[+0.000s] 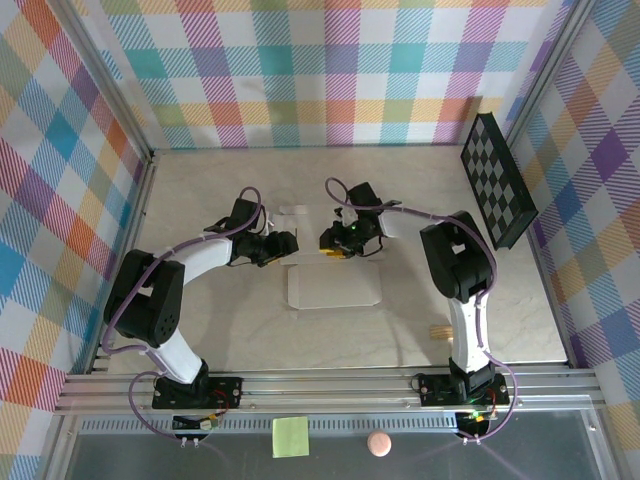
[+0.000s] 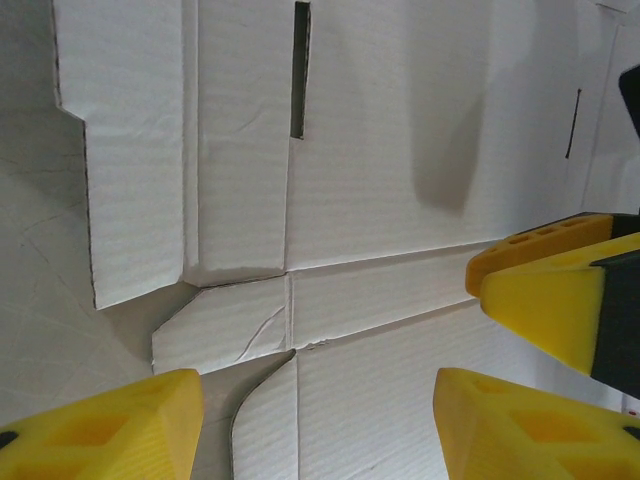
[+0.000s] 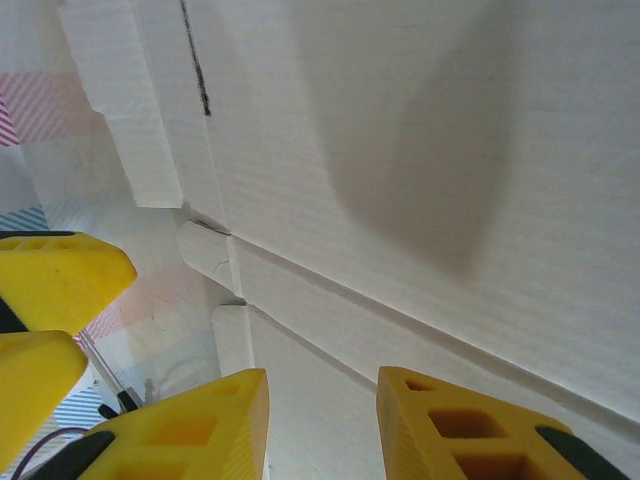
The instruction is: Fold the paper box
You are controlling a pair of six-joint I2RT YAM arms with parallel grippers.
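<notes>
Box (image 1: 335, 288) flat at table (image 1: 200, 200) centre, flaps and creases unfolded. Left gripper (image 1: 288, 246) over its 11 o'clock part, jaws spread wide; right gripper (image 1: 333, 246) at 12 o'clock, jaws narrower, nothing pinched. Judgement: folding barely begun; all panels, flaps left to raise.

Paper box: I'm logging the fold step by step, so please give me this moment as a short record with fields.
paper box: pale cardboard on the table, flaps and creases showing, not yet folded into a box
left gripper: open, fingers wide apart, over the cardboard
right gripper: open with a narrower gap, over the cardboard, close to the left gripper
contact with box: cannot tell
checkerboard panel: by the right wall, apart from the box
sticky note: near the arm bases, away from the box
</notes>
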